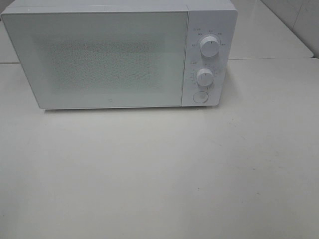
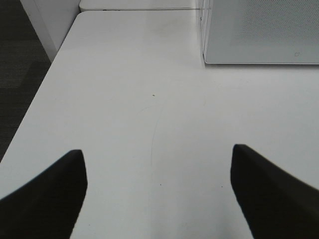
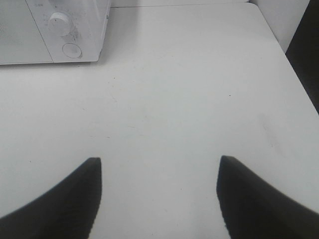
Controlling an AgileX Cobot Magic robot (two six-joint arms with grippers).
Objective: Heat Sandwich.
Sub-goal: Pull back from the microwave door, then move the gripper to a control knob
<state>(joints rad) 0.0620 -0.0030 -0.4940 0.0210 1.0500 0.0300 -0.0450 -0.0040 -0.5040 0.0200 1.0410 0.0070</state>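
Observation:
A white microwave [image 1: 109,55] stands at the back of the white table [image 1: 159,174], its door shut. Two dials [image 1: 210,47] and a round button [image 1: 200,96] sit on its right panel. The sandwich is out of view in every frame. My left gripper [image 2: 158,152] hovers open over bare table, with the microwave's lower left corner [image 2: 259,35] ahead of it. My right gripper [image 3: 159,164] is open too, above bare table, with the microwave's button [image 3: 72,50] ahead of it. Neither gripper shows in the exterior high view.
The table's left edge [image 2: 30,109] drops to dark floor. Its right edge [image 3: 294,64] also borders dark floor. A seam [image 1: 269,59] marks where a second table joins behind.

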